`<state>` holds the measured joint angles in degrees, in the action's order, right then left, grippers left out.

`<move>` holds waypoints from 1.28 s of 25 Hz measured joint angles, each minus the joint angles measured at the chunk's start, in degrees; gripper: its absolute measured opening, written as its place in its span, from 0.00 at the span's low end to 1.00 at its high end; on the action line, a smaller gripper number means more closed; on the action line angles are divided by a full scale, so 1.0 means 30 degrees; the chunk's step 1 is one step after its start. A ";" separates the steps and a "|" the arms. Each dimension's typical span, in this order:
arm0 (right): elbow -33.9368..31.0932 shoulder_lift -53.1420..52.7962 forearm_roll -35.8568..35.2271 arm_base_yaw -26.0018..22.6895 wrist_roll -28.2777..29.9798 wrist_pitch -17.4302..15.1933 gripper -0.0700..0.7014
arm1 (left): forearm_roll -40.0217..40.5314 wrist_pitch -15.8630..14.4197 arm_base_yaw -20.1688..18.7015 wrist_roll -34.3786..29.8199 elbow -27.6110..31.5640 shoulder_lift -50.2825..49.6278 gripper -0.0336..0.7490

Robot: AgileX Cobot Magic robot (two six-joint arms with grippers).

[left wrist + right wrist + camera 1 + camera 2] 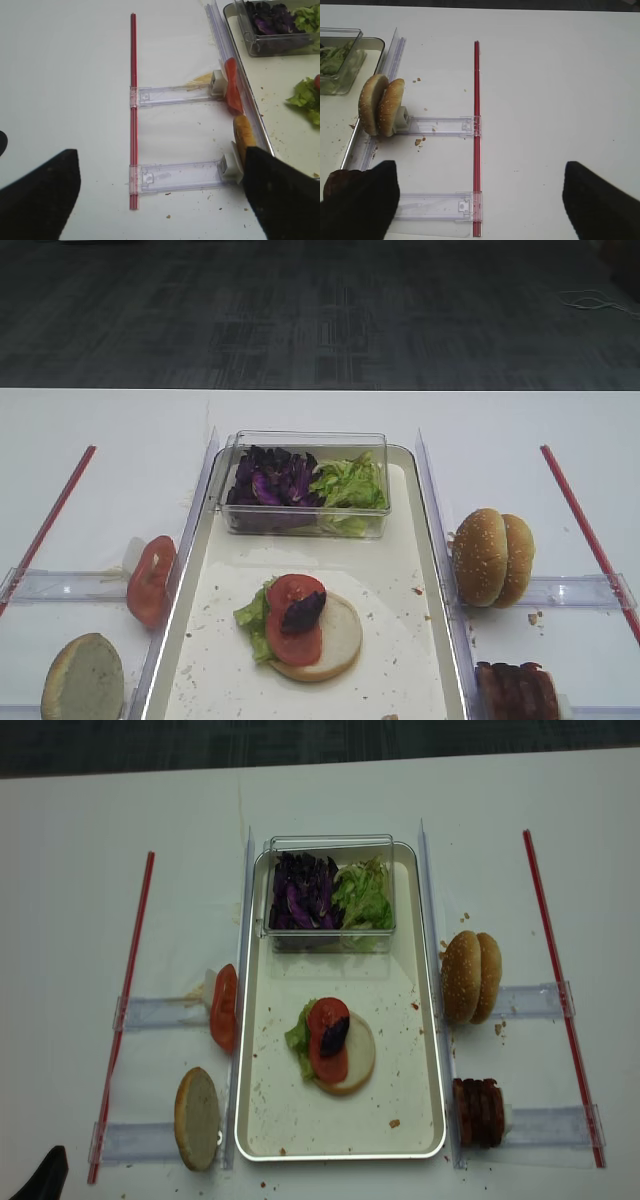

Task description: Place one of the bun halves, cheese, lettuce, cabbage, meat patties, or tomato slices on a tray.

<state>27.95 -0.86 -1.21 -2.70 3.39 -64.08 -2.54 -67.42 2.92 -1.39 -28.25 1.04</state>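
A half-built burger on the tray (262,1115): cabbage (333,1036) tops tomato slices (327,1053), lettuce (298,1036) and a pale bun half (358,1065). Outside the rim, meat patties (480,1112) and sesame buns (471,976) stand along the desk's (80,870) right side. Both arms hang back over their racks, jaws spread wide, holding nothing. A patty looks the likely next layer; the right jaws should straddle one patty squarely before lifting it over the rim.
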 joint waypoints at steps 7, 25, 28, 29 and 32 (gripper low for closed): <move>0.0000 0.0000 0.0000 0.0000 -0.0036 0.0000 0.98 | 0.0000 0.0000 0.0000 0.0000 0.0000 0.0000 0.86; 0.0000 0.0000 0.0000 0.0000 -0.0036 0.0000 0.98 | 0.0000 0.0000 0.0000 0.0032 0.0000 0.0000 0.86; 0.0000 0.0000 0.0000 0.0000 -0.0036 0.0000 0.98 | 0.0000 0.0000 0.0000 0.0045 0.0000 0.0000 0.86; 0.0000 0.0000 0.0000 0.0000 -0.0036 0.0000 0.98 | 0.0000 0.0000 0.0000 0.0045 0.0000 0.0000 0.86; 0.0000 0.0000 0.0000 0.0000 -0.0036 0.0000 0.98 | 0.0000 0.0000 0.0000 0.0045 0.0000 0.0000 0.86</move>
<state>27.95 -0.86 -1.21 -2.70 3.28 -64.08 -2.54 -67.42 2.92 -1.25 -28.25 1.04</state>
